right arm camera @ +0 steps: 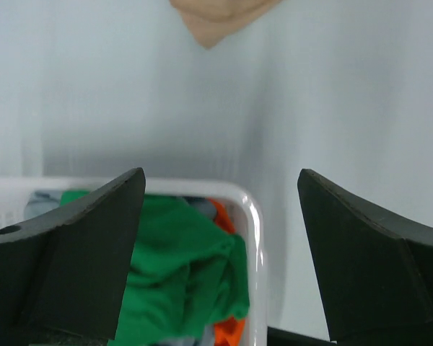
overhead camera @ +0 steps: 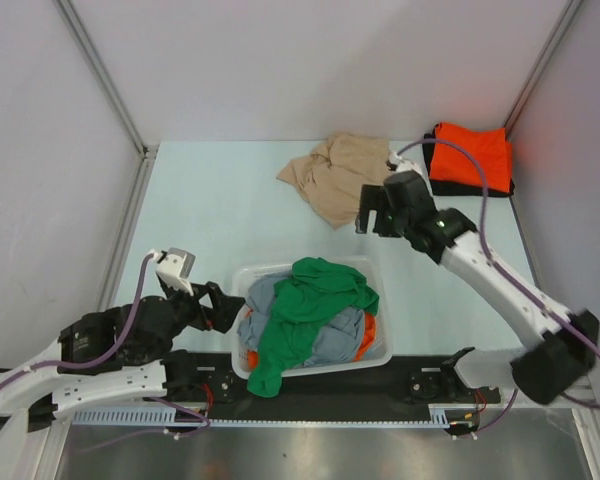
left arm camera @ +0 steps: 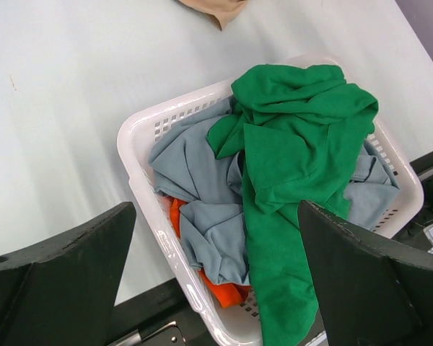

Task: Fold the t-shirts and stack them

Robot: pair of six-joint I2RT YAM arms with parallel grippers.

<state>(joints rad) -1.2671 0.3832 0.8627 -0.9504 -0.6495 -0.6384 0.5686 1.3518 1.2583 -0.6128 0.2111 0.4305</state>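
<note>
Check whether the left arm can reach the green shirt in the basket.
Probably yes. The left gripper is open beside the basket, and the green shirt lies on top inside it, uncovered.

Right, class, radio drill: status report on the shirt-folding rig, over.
Left jaws open, empty, beside basket. Right jaws open, empty, near tan t-shirt, crumpled, unfolded. Orange t-shirt folded far right; green t-shirt and grey-blue t-shirt in basket. No obstruction seen.

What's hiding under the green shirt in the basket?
Under the green shirt lies a grey-blue shirt, with orange cloth peeking out lower. Anything deeper in the white basket is covered.
</note>
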